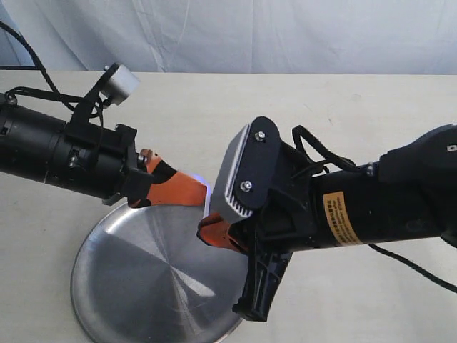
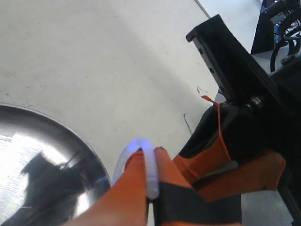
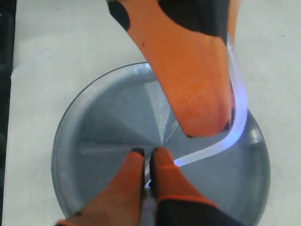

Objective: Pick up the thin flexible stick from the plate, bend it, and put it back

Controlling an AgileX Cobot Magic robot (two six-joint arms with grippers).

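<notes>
Likely light, springy and slippery, the thin translucent-white plastic stick (image 3: pixel 207 149) arcs above the round shiny steel plate (image 3: pixel 94 117), jaws of left gripper (image 2: pixel 149 154) and right gripper (image 3: pixel 146 157) clenched near its ends.

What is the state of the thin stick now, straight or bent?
Bent: the stick curves in an arc from the left gripper to the right gripper, both shut on it.

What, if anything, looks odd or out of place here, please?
Only the thin flexible stick: it is off the plate, gripped by the left gripper and the right gripper, and bowed into a curve above it. No break shows.
</notes>
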